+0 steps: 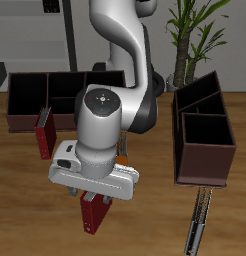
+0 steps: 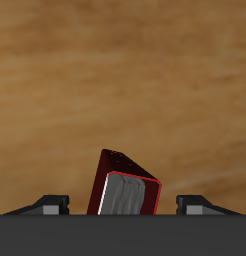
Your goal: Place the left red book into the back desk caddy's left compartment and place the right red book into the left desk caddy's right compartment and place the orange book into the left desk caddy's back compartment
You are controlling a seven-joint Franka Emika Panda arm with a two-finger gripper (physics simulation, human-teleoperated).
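Dark red shows just below the arm in the exterior view: a red book (image 1: 93, 214) stands upright at the lower middle of the frame, right under the gripper (image 1: 94, 193). I judge the arm is over it to take it by its top edge, but the wrist housing covers the fingers here, so contact is not visible. A second red book (image 1: 44, 133) stands at mid-left, just in front of the back desk caddy (image 1: 30, 92), which stretches across the upper left. The left desk caddy (image 1: 202, 130) runs into depth at the right; its low square right compartment (image 1: 205, 160) sits at the nearer end, the narrower back compartment (image 1: 200, 100) beyond it. A thin grey-black striped book (image 1: 196, 224) lies at lower right. I can just see the orange book behind the gripper; the arm hides most of it.

In the wrist view the red book (image 2: 123, 185) rises tilted between the two fingertips (image 2: 53, 205). The claw is spread wide, both tips well clear of the covers, gripping nothing. The book's lower part is cut off by the gripper body.
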